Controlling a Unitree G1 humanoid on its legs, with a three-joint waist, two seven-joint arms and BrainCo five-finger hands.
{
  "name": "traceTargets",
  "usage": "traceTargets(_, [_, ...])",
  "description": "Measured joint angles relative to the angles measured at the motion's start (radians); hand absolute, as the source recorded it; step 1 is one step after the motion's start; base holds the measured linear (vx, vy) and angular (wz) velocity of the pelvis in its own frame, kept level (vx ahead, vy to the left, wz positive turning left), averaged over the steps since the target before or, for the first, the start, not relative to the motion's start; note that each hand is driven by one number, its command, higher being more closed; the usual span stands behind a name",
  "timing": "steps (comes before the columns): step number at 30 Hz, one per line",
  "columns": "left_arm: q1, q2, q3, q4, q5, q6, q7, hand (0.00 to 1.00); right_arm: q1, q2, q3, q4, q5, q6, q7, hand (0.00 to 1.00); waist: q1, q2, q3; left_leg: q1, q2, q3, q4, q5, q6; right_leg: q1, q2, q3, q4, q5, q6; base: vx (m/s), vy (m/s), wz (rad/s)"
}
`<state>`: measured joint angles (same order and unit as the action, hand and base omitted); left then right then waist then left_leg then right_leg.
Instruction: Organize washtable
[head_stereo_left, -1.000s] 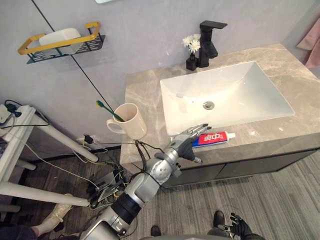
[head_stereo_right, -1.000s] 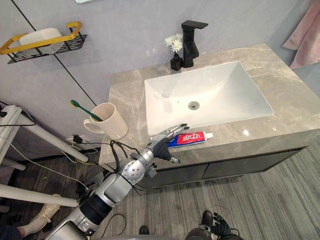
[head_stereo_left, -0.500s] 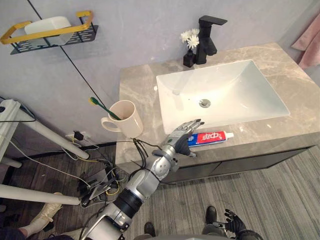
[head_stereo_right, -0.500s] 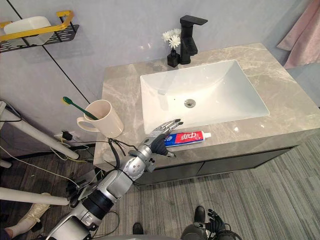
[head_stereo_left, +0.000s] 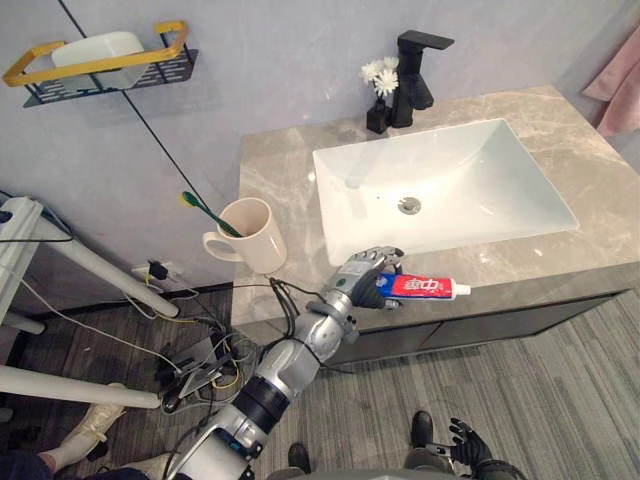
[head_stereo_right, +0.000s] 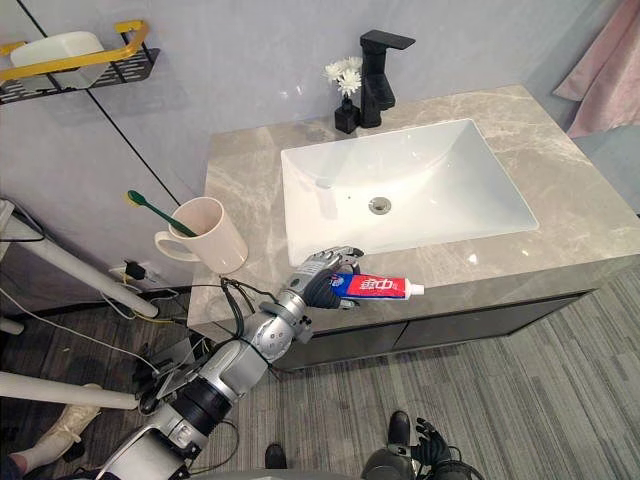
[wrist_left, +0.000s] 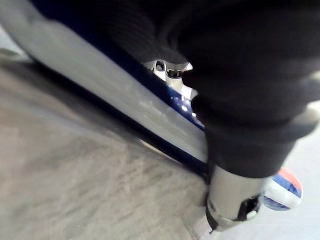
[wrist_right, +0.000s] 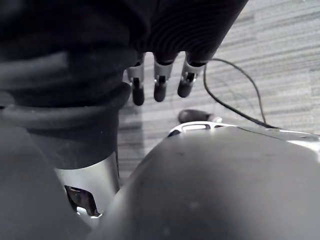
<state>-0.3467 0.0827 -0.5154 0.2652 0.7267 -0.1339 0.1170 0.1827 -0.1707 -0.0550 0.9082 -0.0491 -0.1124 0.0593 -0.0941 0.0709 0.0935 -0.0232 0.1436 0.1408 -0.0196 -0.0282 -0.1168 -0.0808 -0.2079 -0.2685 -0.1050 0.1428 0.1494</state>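
Left robot hand (head_stereo_left: 364, 281) is clenched round the left end of the red, white and blue toothpaste tube (head_stereo_left: 428, 288), which lies crosswise at the near edge of the grey marble surface (head_stereo_left: 278, 175), just in front of the white rectangular sink (head_stereo_left: 470, 200), its white cap pointing right. Whether the tube rests on the surface or is already clear of it cannot be told. The step in hand looks like the pick-up of the tube, with its stowing not yet done. A likely home is the cream ceramic mug (head_stereo_left: 254, 240) standing near the left edge, with a green toothbrush (head_stereo_left: 200, 211) leaning in it. That would call for a lift, a swing to the left, turning the tube upright and lowering it beside the brush without nudging the mug toward the edge. Right robot hand (wrist_right: 159, 86) hangs low over the floor, fingers relaxed and empty.
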Motion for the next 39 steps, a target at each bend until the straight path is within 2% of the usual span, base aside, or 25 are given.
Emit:
traceTargets(6, [-0.004,-0.001,0.005,0.02,0.034,-0.033,0.042,1.0,-0.002,-0.007,0.021,0.007,0.0,-0.022,-0.017,0.0,0.0,0.0,-0.001,-0.014,0.0,-0.002,0.003,0.002,-0.003,-0.013,0.0,0.007,0.0,0.001,0.0,0.0,0.0,0.0])
traceTargets(15, [-0.007,-0.002,0.002,0.028,0.052,-0.037,0.07,1.0,-0.002,-0.01,0.035,0.01,0.004,-0.037,-0.037,0.0,-0.004,0.009,-0.007,-0.014,-0.002,-0.008,0.004,0.002,-0.004,-0.012,0.0,-0.001,0.0,0.001,-0.001,0.0,-0.001,0.0])
traceTargets(22, [0.002,0.035,-0.056,-0.068,0.036,0.016,0.054,1.0,0.006,-0.032,0.106,-0.055,0.017,-0.039,-0.036,0.0,-0.009,0.008,-0.007,-0.006,-0.003,-0.015,0.004,0.007,0.002,0.001,-0.001,-0.007,0.005,0.002,-0.002,0.0,-0.001,0.01])
traceTargets(24, [0.004,0.041,-0.073,-0.101,0.021,0.042,0.028,1.0,0.022,-0.03,0.106,-0.095,0.042,-0.044,-0.035,0.0,-0.006,0.008,-0.008,-0.006,-0.005,-0.015,0.016,0.006,0.0,0.007,-0.005,0.0,0.005,0.002,-0.001,0.0,0.0,0.0])
traceTargets(27, [0.01,0.051,-0.072,-0.177,-0.058,0.052,0.012,1.0,0.034,-0.029,0.106,-0.118,0.06,-0.058,-0.033,0.0,0.001,0.007,-0.009,-0.007,-0.006,-0.014,0.021,0.006,0.0,0.008,-0.006,0.004,0.005,0.002,-0.001,0.0,0.001,-0.01])
traceTargets(29, [0.01,0.05,-0.072,-0.305,-0.111,0.046,0.014,1.0,0.04,-0.027,0.104,-0.119,0.071,-0.059,-0.031,0.0,0.009,0.004,-0.011,-0.002,-0.006,-0.013,0.025,0.006,0.0,0.013,-0.006,0.006,0.005,0.001,-0.001,-0.01,-0.002,-0.02])
traceTargets(31, [0.007,0.031,-0.076,-0.419,-0.158,0.0,0.017,1.0,0.051,-0.019,0.104,-0.114,0.078,-0.058,-0.028,0.0,0.023,-0.006,-0.032,0.006,-0.006,-0.011,0.036,0.006,0.0,0.022,-0.006,0.015,0.005,-0.002,-0.002,-0.02,-0.01,-0.07])
traceTargets(34, [0.007,0.011,-0.095,-0.435,-0.176,-0.028,0.016,1.0,0.054,-0.014,0.104,-0.094,0.078,-0.057,-0.012,0.0,0.025,-0.01,-0.068,0.015,-0.005,-0.01,0.037,0.004,0.0,0.03,-0.005,0.018,0.005,-0.011,-0.007,-0.04,-0.016,-0.02])
traceTargets(39, [0.008,0.013,-0.111,-0.429,-0.176,-0.028,0.013,1.0,0.059,-0.014,0.1,-0.089,0.079,-0.057,-0.003,0.0,0.028,-0.008,-0.076,0.02,-0.005,-0.003,0.037,-0.008,0.01,0.032,-0.005,0.035,0.005,-0.01,-0.001,-0.08,-0.01,-0.05])
